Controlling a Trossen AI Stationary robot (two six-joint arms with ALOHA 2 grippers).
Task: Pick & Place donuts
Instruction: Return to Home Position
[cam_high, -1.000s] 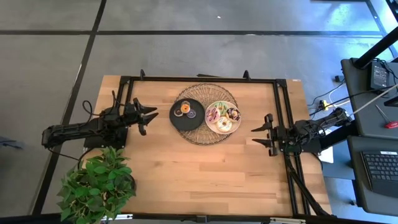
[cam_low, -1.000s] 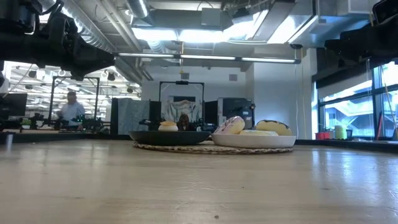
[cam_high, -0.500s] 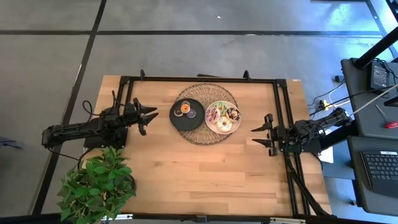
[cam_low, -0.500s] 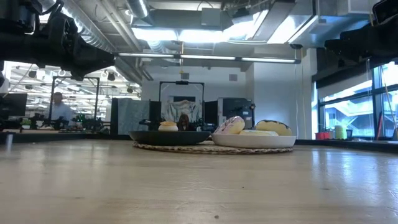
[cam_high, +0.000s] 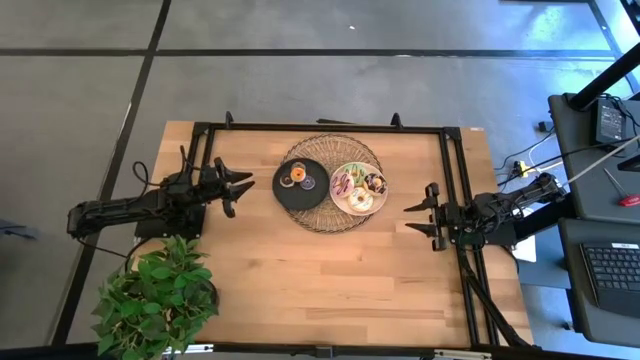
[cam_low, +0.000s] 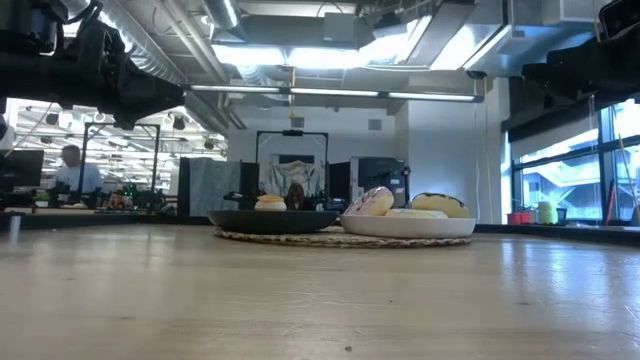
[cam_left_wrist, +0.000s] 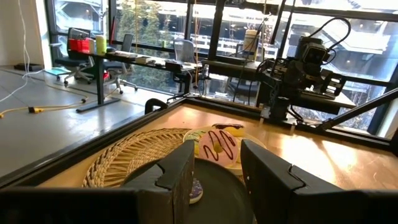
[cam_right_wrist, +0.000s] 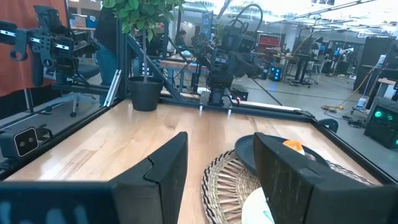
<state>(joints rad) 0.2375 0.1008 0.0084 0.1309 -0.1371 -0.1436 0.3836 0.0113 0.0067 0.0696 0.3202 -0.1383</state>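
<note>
The left gripper (cam_high: 232, 183) was held at the table's left edge, its fingers partly open with nothing between them. The right gripper (cam_high: 420, 216) was held in the same way at the right edge, partly open and empty. Between the earlier high views and this one, neither arm was seen to have shifted, so both were judged to be already parked. The only change noted was in the room beyond, where a person (cam_low: 70, 170) at the far benches was found further left than half a second before.

Between the two grippers, and well apart from each, a woven mat (cam_high: 327, 223) was laid in the middle of the table's far half. On it the black plate (cam_high: 281, 195) was set to the left, with the small donuts (cam_high: 294, 180) in it; an orange one and a purple one could be made out. The white plate (cam_high: 385, 192) was set just beside it on the right, and the large donuts (cam_high: 343, 184) were packed into it. No donut was seen on the bare table (cam_high: 330, 280). The sorting was therefore judged finished, with only the return home left to be closed out.
</note>
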